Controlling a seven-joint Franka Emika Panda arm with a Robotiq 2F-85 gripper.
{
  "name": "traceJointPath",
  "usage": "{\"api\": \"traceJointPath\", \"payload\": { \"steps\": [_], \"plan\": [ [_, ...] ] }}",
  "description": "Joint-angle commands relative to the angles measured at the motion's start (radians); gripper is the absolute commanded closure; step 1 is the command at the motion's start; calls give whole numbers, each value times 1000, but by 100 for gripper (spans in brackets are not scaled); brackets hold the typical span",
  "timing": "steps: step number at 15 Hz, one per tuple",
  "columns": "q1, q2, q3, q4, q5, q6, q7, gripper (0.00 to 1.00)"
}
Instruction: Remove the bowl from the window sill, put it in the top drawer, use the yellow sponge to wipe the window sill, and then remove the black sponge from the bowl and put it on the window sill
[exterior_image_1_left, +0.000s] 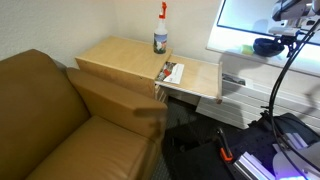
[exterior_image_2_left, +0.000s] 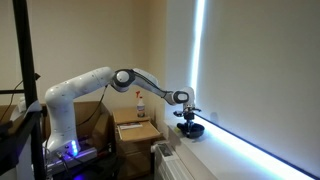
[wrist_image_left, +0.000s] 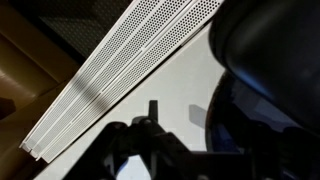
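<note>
The dark blue bowl (exterior_image_1_left: 266, 46) sits on the white window sill (exterior_image_1_left: 235, 55), and an exterior view also shows this bowl (exterior_image_2_left: 190, 130) under the arm's end. My gripper (exterior_image_2_left: 187, 112) hangs slightly tilted over its rim. In the wrist view the bowl (wrist_image_left: 270, 70) fills the right side as a dark mass. One of my gripper (wrist_image_left: 196, 112) fingers (wrist_image_left: 153, 108) stands outside the rim with bare sill between them; the other finger is lost in the dark. The top drawer (exterior_image_1_left: 200, 82) is pulled out of the cabinet. The yellow sponge lies on the sill beside the bowl; I cannot make out the black sponge.
A spray bottle (exterior_image_1_left: 160, 32) stands on the light wooden cabinet (exterior_image_1_left: 115, 58). A brown couch (exterior_image_1_left: 50, 120) fills the near left. A perforated white vent grille (wrist_image_left: 120, 60) runs along the sill. Small items (exterior_image_1_left: 172, 72) lie at the drawer's inner end.
</note>
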Motion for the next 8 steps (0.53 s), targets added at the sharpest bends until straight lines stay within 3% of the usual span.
{"api": "traceJointPath", "payload": {
  "steps": [1,6,8],
  "plan": [
    [-15,0,17,6,16,-23,-17,61],
    [-24,3,24,15,54,-21,-1,97],
    [-36,-3,31,21,85,-44,-3,94]
  ]
}}
